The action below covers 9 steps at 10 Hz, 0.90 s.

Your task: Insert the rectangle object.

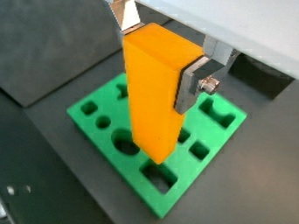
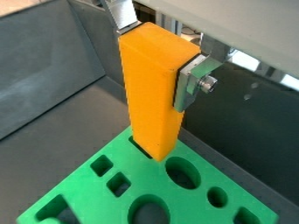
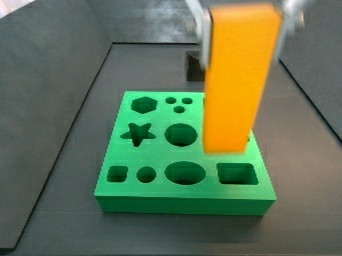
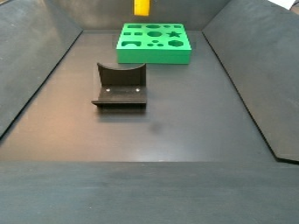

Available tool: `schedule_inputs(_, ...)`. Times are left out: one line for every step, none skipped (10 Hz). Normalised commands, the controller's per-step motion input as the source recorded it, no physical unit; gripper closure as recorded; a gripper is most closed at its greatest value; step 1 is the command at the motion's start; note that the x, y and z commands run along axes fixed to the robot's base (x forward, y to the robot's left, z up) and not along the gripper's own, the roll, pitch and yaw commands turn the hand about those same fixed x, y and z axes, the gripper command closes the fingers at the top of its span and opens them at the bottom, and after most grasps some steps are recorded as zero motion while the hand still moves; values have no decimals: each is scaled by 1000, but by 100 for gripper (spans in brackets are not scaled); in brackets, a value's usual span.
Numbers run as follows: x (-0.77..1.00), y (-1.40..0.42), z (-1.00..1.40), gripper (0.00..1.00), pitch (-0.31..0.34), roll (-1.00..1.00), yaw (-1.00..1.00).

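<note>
Gripped upright between my fingers point(image 1: 197, 77), the rectangle object point(image 1: 159, 92) fills the wrist views; both plates pinch its upper end. Its lower end hangs just over the green board point(image 1: 107, 118) beneath my gripper point(image 2: 158, 61). Well apart stands the fixture point(image 4: 121, 87) on the worktop point(image 4: 163, 157).

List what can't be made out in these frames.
- Bar lower end: in both wrist views the bar itself hides whether it has entered the board.
- Gripper: in a wrist view both fingers show; the bar covers part of the far one.
- Side view: the top edge cuts off the bar and the gripper.
- Fixture: partly hidden in one side view.
</note>
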Motion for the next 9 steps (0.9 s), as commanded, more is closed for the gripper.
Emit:
schedule_inputs(417,-360,-394,100,51,251,91)
schedule_inputs(434,-169,-140,100,210,247,29)
schedule_inputs(414,-74,-154,100,166,179,49)
schedule_inputs(366,-57,-226,100,111,114,103)
schedule_inputs(266,-20,-271,100,73,100,114)
schedule_inputs(117,0,-246,100,47,49,49)
schedule_inputs(-31,131,-34,100,0,10,0)
schedule_inputs(-57,51,-109,100,0,0,0)
schedule_inputs(-86,0,-160,100,0,0,83)
